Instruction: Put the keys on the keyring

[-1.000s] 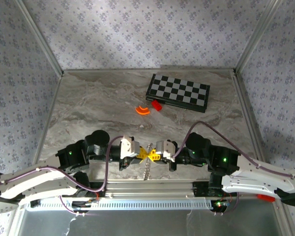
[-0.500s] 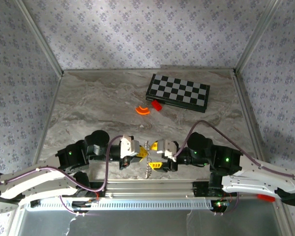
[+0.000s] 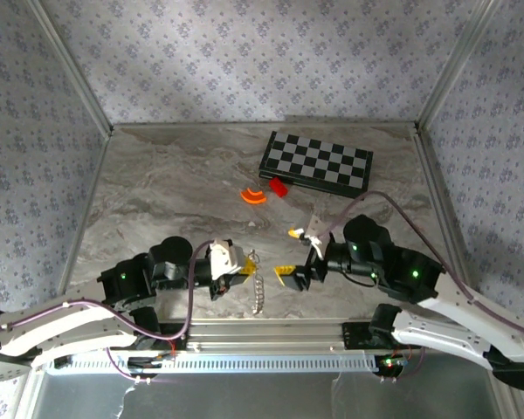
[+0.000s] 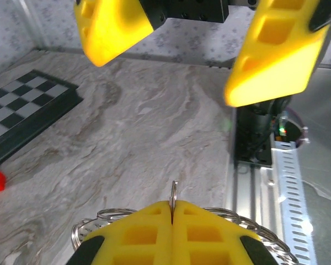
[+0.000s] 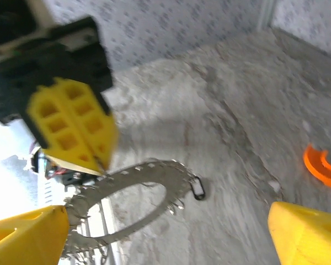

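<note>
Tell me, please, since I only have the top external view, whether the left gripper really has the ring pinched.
Observer: Yes. On the left wrist camera the left gripper is shut, with the thin ring standing on edge between its yellow pads.
Operator: Thank you. Could you also say where the key is?
Observer: The right wrist camera shows the tiny dark key against the edge of the chain loop. I cannot tell whether it is threaded on.
</note>
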Robot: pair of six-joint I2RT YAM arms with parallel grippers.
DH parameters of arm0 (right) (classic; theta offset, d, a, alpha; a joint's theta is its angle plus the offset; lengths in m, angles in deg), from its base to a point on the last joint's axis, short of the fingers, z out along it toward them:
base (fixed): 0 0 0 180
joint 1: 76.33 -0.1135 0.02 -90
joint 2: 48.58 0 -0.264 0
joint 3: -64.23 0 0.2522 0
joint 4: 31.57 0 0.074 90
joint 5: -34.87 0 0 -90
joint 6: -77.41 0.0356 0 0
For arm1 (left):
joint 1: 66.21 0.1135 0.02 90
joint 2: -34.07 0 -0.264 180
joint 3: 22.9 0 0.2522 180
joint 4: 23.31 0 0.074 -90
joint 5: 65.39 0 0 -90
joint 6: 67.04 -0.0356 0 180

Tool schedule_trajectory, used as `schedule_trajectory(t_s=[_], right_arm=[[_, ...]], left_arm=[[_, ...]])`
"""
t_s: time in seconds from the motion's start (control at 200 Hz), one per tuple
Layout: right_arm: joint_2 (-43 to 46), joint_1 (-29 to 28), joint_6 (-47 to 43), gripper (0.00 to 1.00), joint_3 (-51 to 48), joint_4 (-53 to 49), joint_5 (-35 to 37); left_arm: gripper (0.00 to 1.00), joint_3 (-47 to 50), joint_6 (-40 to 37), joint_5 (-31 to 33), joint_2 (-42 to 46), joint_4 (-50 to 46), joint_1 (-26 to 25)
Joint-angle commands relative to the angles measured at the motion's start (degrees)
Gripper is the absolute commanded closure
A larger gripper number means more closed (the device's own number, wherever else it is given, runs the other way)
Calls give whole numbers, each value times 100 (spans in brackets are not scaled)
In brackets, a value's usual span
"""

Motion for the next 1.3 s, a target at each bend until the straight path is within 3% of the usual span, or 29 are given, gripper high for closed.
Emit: schedule_trajectory(t_s=[0.0,0.4,0.815,1.119,1.299], right_arm=[[-318,471,487,3,110,-404,-383],[-2044,1184,360,2,122,170,-864],[-4131,1321,-444,5,437,1816,-2516],[-5746,1445,-1083,11,1156,2040,-3462],[-6395,1494,-1285,17,1538,1935,-3574]], left_arm=[[100,2,407,502,190,57,115],[100,142,962,1245,888,-530,911],[100,313,1115,1432,1026,-659,1656],[100,96,1084,1264,869,-795,2310],[100,221,1177,692,798,-459,2789]])
